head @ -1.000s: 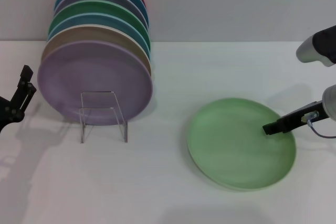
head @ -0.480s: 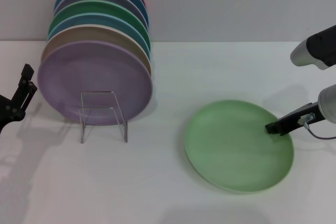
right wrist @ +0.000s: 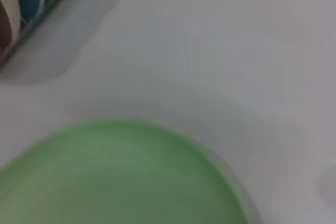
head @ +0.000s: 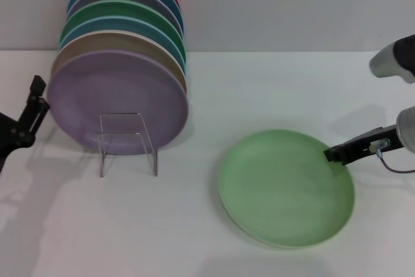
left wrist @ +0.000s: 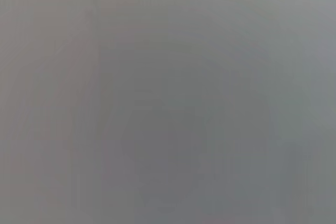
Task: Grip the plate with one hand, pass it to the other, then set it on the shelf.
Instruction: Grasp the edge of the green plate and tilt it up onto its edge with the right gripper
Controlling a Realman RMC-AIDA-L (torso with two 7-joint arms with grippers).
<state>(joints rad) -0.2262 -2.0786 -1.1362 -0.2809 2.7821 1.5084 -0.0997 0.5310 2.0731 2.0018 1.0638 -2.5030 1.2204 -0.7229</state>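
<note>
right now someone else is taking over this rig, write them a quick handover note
Right gripper: at the right edge of the mint-green plate; whether it is clamped on the rim cannot be told.
Left gripper: parked at the far left, beside the stacked plates, holding nothing.
The plate lies on the white table, right of the metal wire rack. The stack stands behind the rack, lilac plate in front.
Done: right arm has reached the plate.
Left: lift, pass to the left gripper, set it on the rack.
</note>
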